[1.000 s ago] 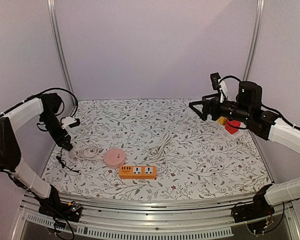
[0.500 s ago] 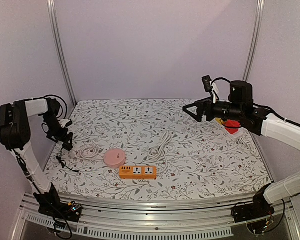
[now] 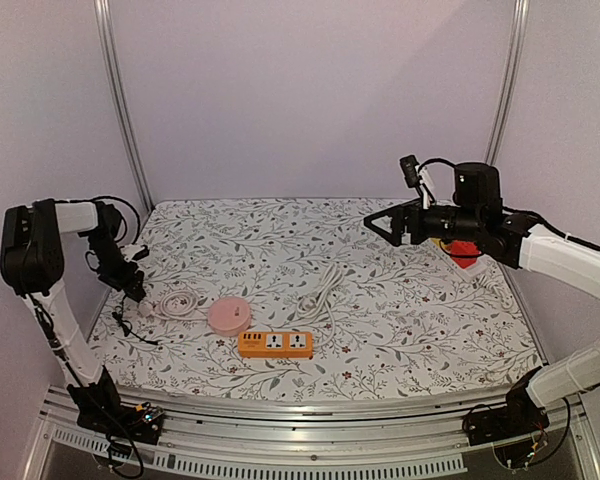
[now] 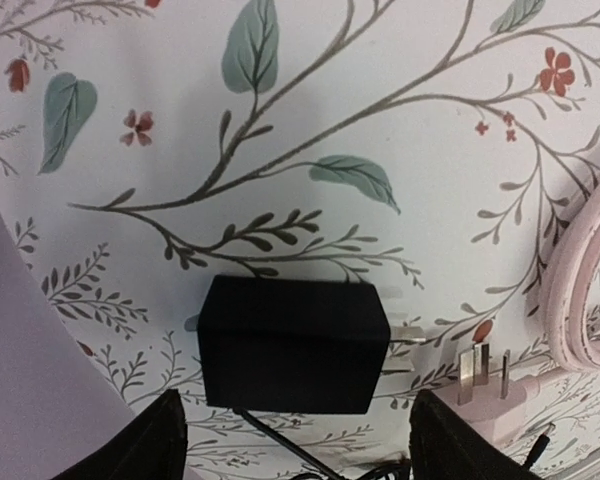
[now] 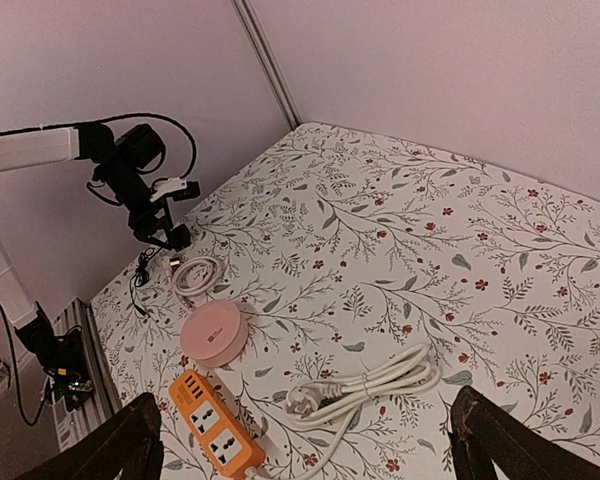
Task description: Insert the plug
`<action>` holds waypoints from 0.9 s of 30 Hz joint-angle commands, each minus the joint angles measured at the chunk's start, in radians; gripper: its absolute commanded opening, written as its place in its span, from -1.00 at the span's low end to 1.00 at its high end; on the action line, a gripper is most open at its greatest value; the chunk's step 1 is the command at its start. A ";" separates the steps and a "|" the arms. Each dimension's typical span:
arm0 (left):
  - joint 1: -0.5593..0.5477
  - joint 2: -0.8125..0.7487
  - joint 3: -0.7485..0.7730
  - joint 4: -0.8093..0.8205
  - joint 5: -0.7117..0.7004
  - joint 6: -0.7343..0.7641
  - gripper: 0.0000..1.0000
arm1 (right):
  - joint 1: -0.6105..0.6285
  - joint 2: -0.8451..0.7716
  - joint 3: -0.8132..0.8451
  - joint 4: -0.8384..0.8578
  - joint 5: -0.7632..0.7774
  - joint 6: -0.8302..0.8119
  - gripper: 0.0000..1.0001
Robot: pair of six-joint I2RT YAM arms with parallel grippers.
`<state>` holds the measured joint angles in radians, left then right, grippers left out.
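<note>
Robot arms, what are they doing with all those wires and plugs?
They're meant to put a plug into a socket. The left gripper is down low at the left edge of the table. It is open, with a black power adapter between its jaws, not squeezed yet. A pale pink plug lies right beside it. The right gripper is open and empty, up in the air. The orange power strip has nothing plugged in.

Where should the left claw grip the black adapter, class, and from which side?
Grip the black adapter across its two flat, parallel end faces, coming straight down from above. It lies flat as a boxy block, and the left claw hangs over it, open, one finger outside each end.
</note>
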<state>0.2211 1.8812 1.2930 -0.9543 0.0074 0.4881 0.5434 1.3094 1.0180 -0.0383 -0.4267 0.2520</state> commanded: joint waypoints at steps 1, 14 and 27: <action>0.011 0.033 -0.003 0.015 -0.004 0.038 0.46 | 0.004 0.011 0.033 -0.017 -0.003 0.012 0.98; 0.011 0.044 0.001 0.009 0.037 0.064 -0.39 | 0.006 0.010 0.052 -0.025 -0.011 0.010 0.98; -0.308 -0.384 -0.028 -0.019 -0.017 0.185 -1.00 | 0.005 0.121 0.233 -0.235 0.099 0.062 0.96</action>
<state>0.1081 1.7119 1.2579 -0.9634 0.0391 0.5880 0.5434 1.3571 1.1339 -0.1188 -0.3988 0.2775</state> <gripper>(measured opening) 0.444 0.988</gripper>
